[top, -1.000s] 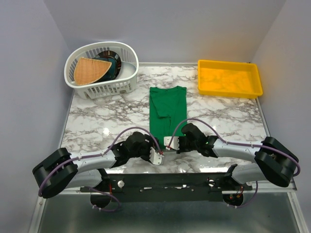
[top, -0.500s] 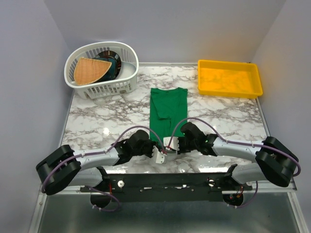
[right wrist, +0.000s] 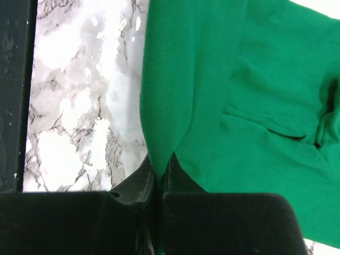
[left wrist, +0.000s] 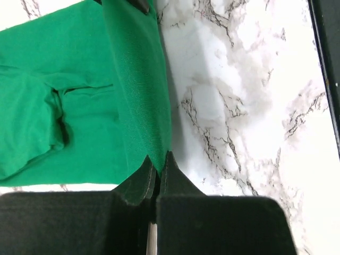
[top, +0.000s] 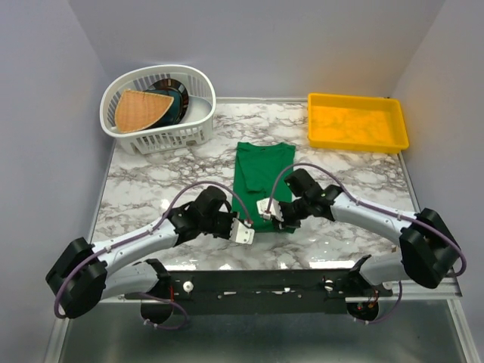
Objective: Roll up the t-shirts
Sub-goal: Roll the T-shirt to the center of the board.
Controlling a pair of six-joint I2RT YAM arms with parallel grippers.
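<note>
While the green t-shirt [top: 261, 162] lies mostly flat on the marble surface [top: 151, 189], rolling is barely started. Left tool [left wrist: 158, 160] and right tool [right wrist: 160, 162] each clamp tight on its near hem.

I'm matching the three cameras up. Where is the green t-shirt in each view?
Top external: t-shirt at the centre of the marble tabletop.
Left wrist: upper left, hem pinched in the left jaws.
Right wrist: right side, hem pinched in the right jaws.
Shared landmark: the marble tabletop.
</note>
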